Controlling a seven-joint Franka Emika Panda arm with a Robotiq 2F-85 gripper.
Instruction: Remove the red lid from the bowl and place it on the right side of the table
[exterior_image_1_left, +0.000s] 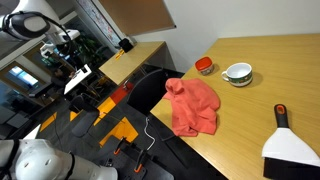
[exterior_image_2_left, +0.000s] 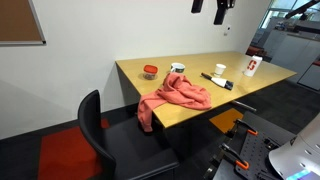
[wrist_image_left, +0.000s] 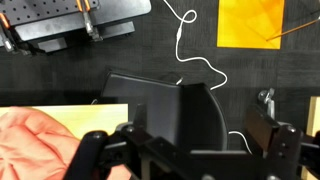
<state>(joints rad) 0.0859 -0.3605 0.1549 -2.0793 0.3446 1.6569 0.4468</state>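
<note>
end effector (wrist_image_left: 188, 148), jaws apart; small round red lid (exterior_image_1_left: 204, 66) just beside white bowl (exterior_image_1_left: 238, 74)

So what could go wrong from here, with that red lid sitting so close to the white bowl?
1. The red lid lies close beside the white bowl, so the open gripper might knock the bowl when it reaches in.
2. The red cloth hangs over the table edge; a low sweep of the arm could drag it off.
3. A black-and-white scraper takes up part of the table, so the lid might land on it.
</note>
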